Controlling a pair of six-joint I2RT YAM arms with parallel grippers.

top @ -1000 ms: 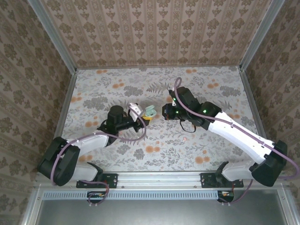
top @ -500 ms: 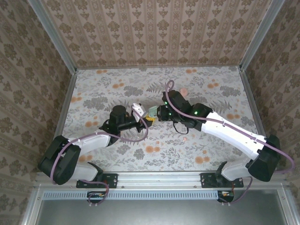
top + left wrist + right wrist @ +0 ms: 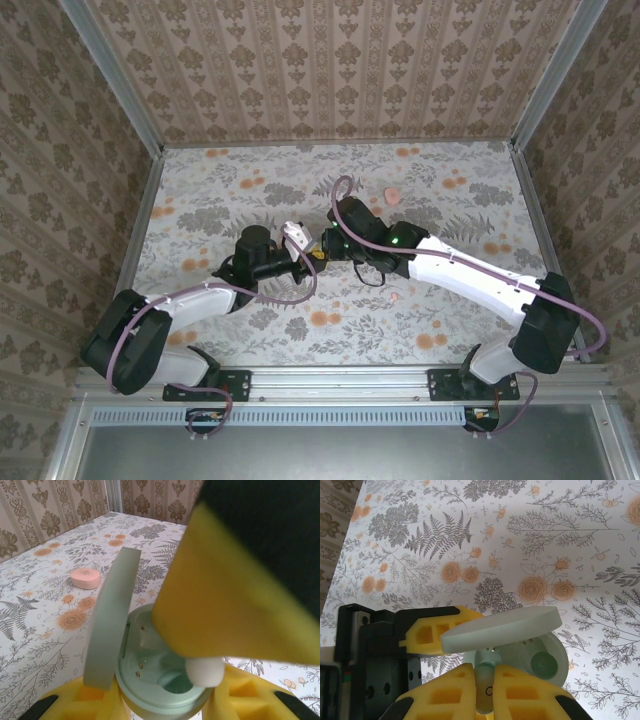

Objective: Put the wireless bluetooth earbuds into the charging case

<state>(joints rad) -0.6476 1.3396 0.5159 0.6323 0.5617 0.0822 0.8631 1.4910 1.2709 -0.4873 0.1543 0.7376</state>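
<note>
My left gripper (image 3: 165, 702) is shut on the base of an open mint charging case (image 3: 150, 680), whose lid (image 3: 107, 625) stands up at the left. My right gripper (image 3: 486, 680) is shut on a pale mint-white earbud (image 3: 486, 692), holding it at the case's rim above the near socket (image 3: 492, 657). The other socket (image 3: 543, 663) is bare. In the left wrist view the earbud's white tip (image 3: 204, 671) hangs over the case's well under the right finger (image 3: 225, 595). In the top view both grippers, left (image 3: 303, 256) and right (image 3: 328, 244), meet at mid-table.
A shut pink case (image 3: 392, 194) lies on the flowered tabletop behind the right arm, also seen in the left wrist view as a pink case (image 3: 85, 577). A tiny pink earbud (image 3: 396, 296) lies in front of the right arm. Patterned walls enclose the table.
The right arm has swung left with the earbud, from beside the case to right over its open base. The left arm holds the case almost still.
</note>
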